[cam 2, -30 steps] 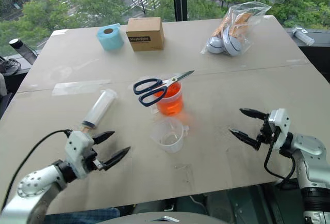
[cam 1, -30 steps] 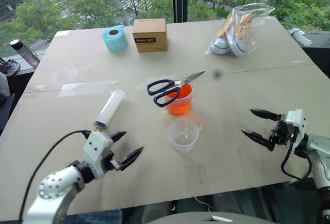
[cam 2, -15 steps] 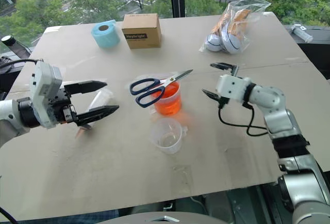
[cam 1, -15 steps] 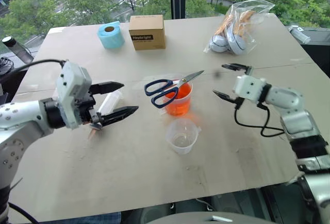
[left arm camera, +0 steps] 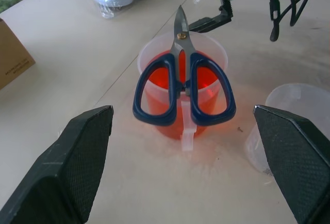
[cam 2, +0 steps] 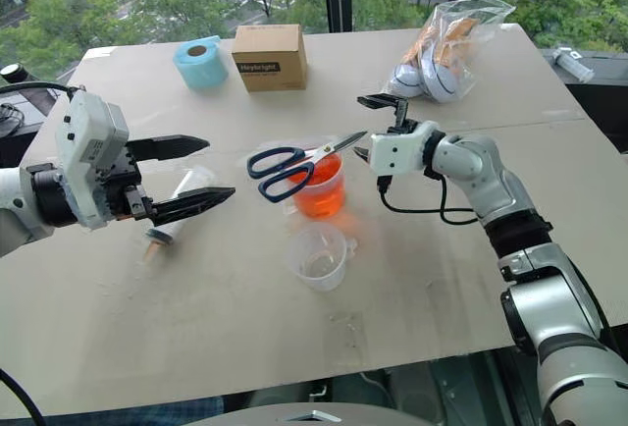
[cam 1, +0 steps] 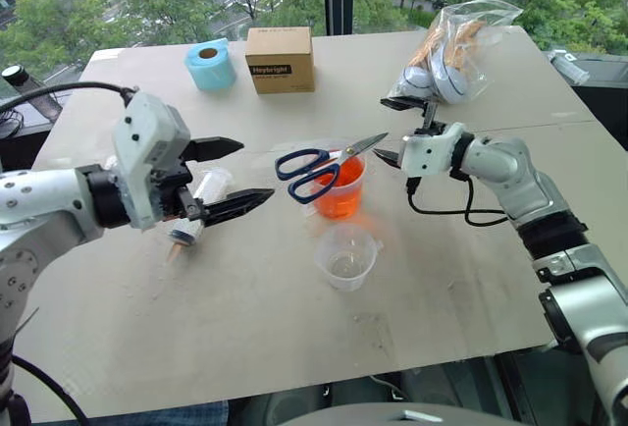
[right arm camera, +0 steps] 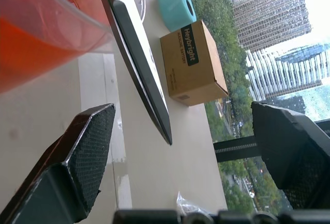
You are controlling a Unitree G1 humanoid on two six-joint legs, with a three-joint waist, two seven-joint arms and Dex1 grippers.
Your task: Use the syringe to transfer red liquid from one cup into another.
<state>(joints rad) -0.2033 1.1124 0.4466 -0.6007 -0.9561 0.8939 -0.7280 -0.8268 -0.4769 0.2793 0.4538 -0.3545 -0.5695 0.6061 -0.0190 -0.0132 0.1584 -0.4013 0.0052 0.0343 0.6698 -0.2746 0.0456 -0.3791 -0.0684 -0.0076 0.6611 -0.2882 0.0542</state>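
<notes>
My right gripper [cam 1: 390, 132] hangs wide open at the blade tips of the scissors [cam 1: 324, 165], which lie across the taller cup [cam 1: 341, 187] of red liquid [cam 2: 320, 196] — long axis running side to side, handles toward my left gripper [cam 1: 228, 171], also wide open. The syringe [cam 1: 196, 212] lies beneath that hand. My left wrist view shows the 2 handle loops over the rim; the shorter cup [cam 1: 346, 256] stands empty.

Pale beige worktop [cam 1: 461, 279]. Along the far edge: a blue tape roll [cam 1: 210, 66], a brown cardboard box [cam 1: 280, 59], and a clear bag [cam 1: 446, 53] toward the far right corner. Mid-worktop, the taller cup [cam 1: 341, 188] of red liquid [cam 1: 340, 200], the shorter empty cup [cam 1: 346, 257] just nearer. The syringe [cam 1: 199, 212] lies toward the left side.
</notes>
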